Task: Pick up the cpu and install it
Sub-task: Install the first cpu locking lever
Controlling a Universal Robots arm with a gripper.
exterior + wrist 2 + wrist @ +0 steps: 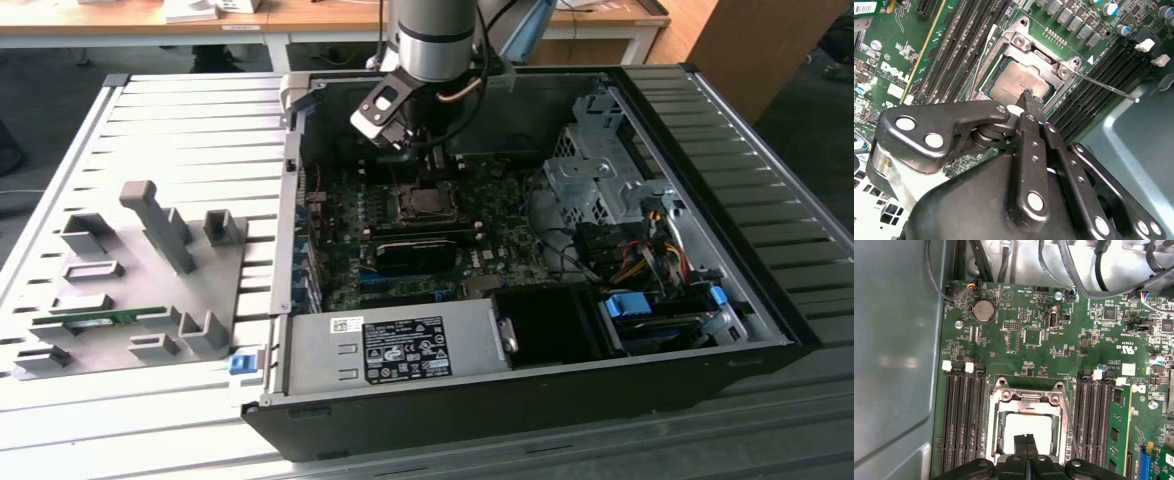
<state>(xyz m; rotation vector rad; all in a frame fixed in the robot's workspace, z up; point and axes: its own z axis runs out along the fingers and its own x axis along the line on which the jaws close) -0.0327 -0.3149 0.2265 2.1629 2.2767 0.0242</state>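
The cpu (1014,82) (1029,427), a flat square chip with a shiny silver top, lies inside the open metal socket frame (1026,400) on the green motherboard (1019,335). My gripper (1029,96) (1026,440) is right above the chip. Its two black fingertips are pressed together, with nothing between them, at or just over the chip's top. In the exterior view the gripper (430,165) hangs from the arm inside the open computer case (534,400), just above the socket (427,203).
Black memory slots (961,415) (1099,415) flank the socket, and a thin socket lever (1104,86) sticks out beside it. Inside the case are a power supply (400,350), a drive cage (601,170) and cables (641,260). Outside it, a grey fixture plate (134,270) carries a green memory stick (100,318).
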